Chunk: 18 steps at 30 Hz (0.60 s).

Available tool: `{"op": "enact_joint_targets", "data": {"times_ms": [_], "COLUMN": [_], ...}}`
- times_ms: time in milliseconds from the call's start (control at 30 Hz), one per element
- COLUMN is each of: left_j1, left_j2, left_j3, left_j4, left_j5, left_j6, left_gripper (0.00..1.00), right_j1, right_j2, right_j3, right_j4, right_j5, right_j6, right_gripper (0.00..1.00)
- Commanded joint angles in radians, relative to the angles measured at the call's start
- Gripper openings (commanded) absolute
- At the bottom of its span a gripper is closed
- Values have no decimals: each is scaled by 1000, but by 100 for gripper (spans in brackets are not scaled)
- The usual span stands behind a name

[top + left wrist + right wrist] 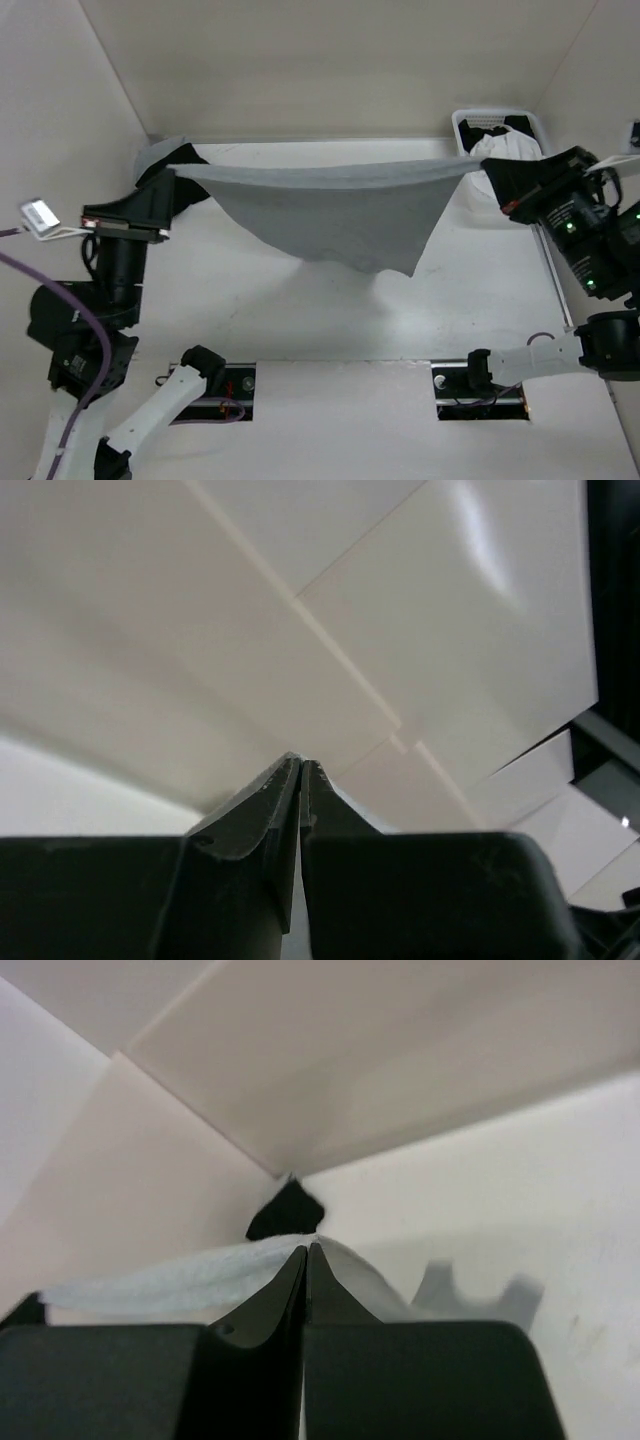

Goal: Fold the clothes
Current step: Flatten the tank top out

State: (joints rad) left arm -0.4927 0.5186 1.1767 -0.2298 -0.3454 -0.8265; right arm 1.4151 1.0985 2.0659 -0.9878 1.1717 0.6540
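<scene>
The grey tank top (330, 215) is stretched across the upper centre of the frame, above the white table (330, 330). The left gripper (172, 178) is clamped on its left corner and the right gripper (478, 163) on its right corner. The upper edge is drawn straight and taut. The thin, soft cloth sags to a point right of centre, with open tabletop below. A white basket (465, 122) is set at the upper right.

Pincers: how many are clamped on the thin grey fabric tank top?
2. The left pincer grips the thin grey fabric tank top at its left end; the right pincer grips its right end, near the white basket.
</scene>
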Motion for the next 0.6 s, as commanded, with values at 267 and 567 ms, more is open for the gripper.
{"op": "enact_joint_targets", "data": {"times_ms": [267, 567], "left_j1": [56, 255], "left_j2": [354, 734], "left_j3": [391, 164], "left_j4": [122, 217], "left_j5": [-38, 25], "left_j6": [141, 58], "left_gripper": [1, 1], "right_j1": [-7, -619], "right_j2": [70, 283], "right_j3": [-202, -307], "right_j4": [1195, 706], "right_j5": [59, -514], "right_j6": [-1245, -558], "right_gripper": [0, 0]}}
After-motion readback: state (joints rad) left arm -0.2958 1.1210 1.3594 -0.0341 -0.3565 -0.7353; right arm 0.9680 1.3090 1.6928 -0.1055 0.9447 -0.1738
